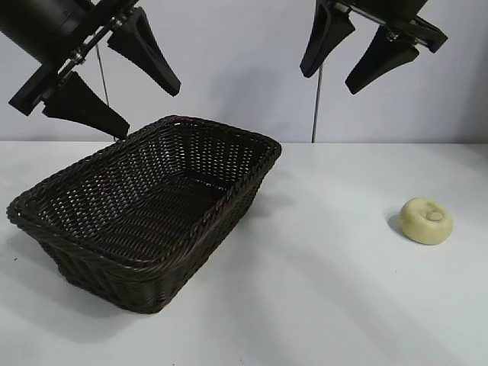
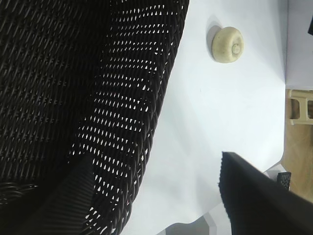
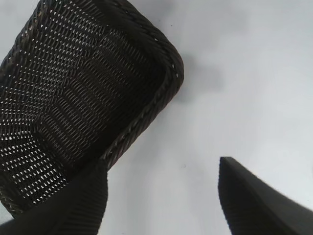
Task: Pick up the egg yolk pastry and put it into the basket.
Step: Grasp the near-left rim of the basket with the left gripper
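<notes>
The egg yolk pastry (image 1: pixel 426 220), a small pale-yellow domed bun with a button on top, lies on the white table at the right; it also shows in the left wrist view (image 2: pixel 227 44). The dark-brown wicker basket (image 1: pixel 91 229) stands empty at the left, and shows in the left wrist view (image 2: pixel 122 98) and the right wrist view (image 3: pixel 146 112). My left gripper (image 1: pixel 149 110) hangs open and empty high above the basket's far left rim. My right gripper (image 1: pixel 328 85) hangs open and empty high up, left of and well above the pastry.
The white table (image 1: pixel 320 305) stretches between basket and pastry. A thin vertical pole (image 1: pixel 314 114) stands at the back wall. A table edge and a wooden frame (image 2: pixel 299 105) show in the left wrist view.
</notes>
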{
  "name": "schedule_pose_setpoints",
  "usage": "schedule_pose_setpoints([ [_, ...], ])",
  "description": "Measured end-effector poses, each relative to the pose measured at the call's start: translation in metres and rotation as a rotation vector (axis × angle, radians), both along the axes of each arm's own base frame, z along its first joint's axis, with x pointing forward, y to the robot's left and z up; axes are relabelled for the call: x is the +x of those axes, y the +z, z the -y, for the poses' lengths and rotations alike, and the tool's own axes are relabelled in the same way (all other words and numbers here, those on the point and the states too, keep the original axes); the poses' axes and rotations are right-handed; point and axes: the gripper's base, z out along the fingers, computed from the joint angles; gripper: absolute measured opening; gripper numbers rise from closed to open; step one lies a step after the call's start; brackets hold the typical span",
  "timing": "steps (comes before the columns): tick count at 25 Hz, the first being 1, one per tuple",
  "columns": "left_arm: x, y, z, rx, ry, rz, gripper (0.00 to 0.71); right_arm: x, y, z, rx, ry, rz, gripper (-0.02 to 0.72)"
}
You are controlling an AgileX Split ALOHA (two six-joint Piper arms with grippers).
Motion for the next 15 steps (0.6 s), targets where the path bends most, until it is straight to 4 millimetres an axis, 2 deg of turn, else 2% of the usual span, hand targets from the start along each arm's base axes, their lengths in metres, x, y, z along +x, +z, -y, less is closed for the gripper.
schedule_pose_setpoints([
  [5,-0.001,-0.001,-0.001,-0.004,0.123,-0.117,0.518,0.000,0.000,0.000,0.002,0.000,-0.001,0.474],
  [10,-0.001,-0.006,-0.009,0.065,0.276,-0.217,0.519,0.000,0.000,0.000,0.002,0.000,-0.001,0.474],
  [15,-0.007,0.009,-0.022,0.135,0.427,-0.211,0.519,0.000,0.000,0.000,0.003,0.000,-0.001,0.474],
])
